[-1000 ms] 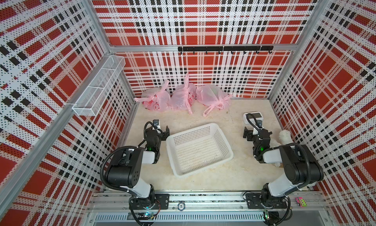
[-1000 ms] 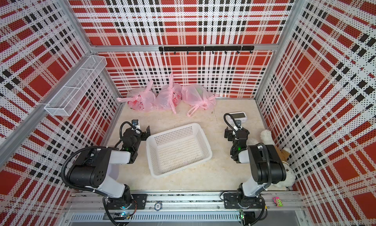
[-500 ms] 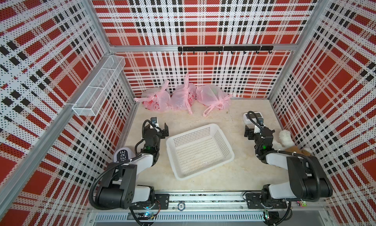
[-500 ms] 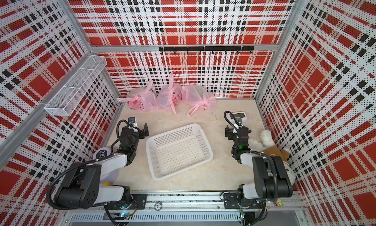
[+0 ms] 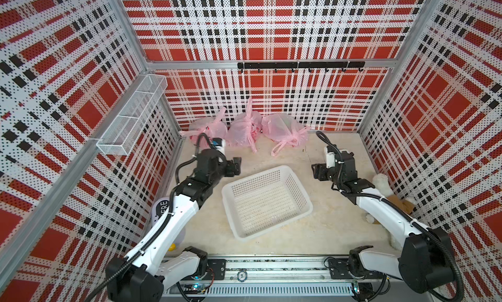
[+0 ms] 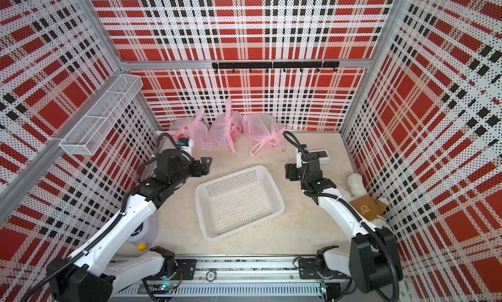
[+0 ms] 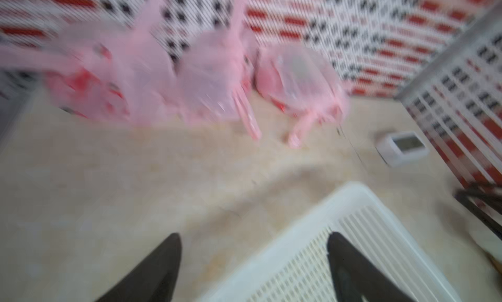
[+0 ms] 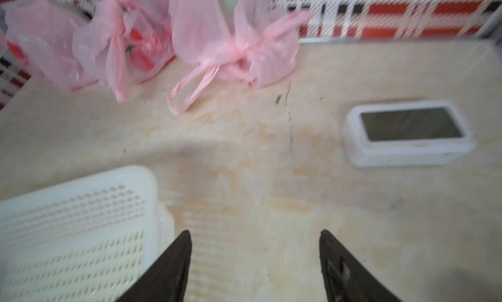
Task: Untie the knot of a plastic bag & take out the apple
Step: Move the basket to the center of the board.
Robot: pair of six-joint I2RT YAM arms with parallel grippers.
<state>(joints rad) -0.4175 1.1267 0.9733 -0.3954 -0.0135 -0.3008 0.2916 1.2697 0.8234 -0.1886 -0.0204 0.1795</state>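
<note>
Three knotted pink plastic bags lie along the back wall: a left bag, a middle bag and a right bag, whose knot faces the table with two loops trailing. Red shapes show through the film, but no apple can be made out. My left gripper hangs open and empty over the basket's far left corner, short of the bags. My right gripper hangs open and empty over bare table to the right of the basket.
A white perforated basket sits mid-table between the arms. A white clock lies near the back right. A plush toy rests by the right wall. A wire shelf hangs on the left wall, a hook rail on the back wall.
Both arms have unfolded from their tucked pose and stretched up and toward the back, carrying the grippers higher on either side of the basket. The bags and basket have not moved.
</note>
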